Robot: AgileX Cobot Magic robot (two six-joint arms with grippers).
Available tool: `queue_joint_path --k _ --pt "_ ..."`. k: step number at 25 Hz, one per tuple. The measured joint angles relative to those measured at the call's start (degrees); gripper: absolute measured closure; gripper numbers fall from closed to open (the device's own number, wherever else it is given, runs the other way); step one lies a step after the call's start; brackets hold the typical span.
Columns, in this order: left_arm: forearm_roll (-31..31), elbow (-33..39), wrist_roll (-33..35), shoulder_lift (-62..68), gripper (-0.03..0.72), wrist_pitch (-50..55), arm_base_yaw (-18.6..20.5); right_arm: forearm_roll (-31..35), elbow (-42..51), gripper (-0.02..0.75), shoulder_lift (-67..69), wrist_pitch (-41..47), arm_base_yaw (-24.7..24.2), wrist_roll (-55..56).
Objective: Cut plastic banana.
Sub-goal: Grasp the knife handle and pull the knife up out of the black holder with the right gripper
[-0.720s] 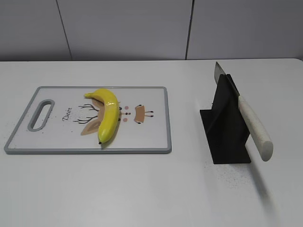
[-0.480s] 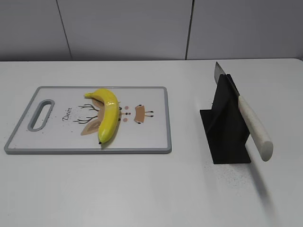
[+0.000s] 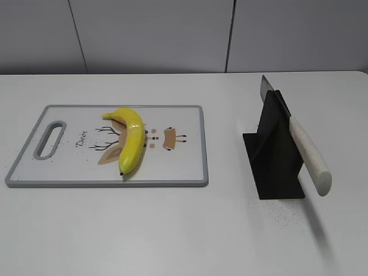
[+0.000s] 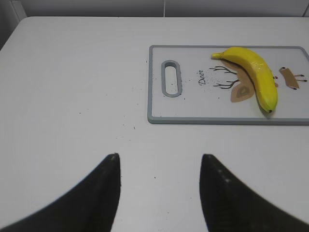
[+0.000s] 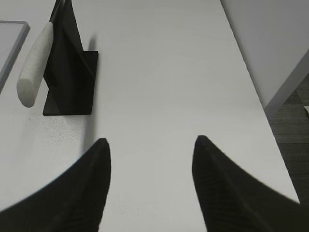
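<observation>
We see our left gripper (image 4: 159,159) hovering over bare table, fingers spread, right gripper (image 5: 150,142) likewise spread, plastic banana (image 3: 131,138) on cutting board (image 3: 184,161), knife (image 3: 305,150) racked.

White-handled knife (image 3: 305,150) in black stand (image 3: 276,161), white table (image 3: 184,230).

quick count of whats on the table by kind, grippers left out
plastic banana: 1
cutting board: 1
knife: 1
black knife stand: 1
total: 4
</observation>
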Motion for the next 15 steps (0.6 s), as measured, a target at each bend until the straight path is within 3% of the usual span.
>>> queue_joint_path --k 15 --pt "0.0 0.0 0.0 0.0 0.189 0.0 0.0 0.0 0.0 0.325 0.0 0.0 0.0 0.0"
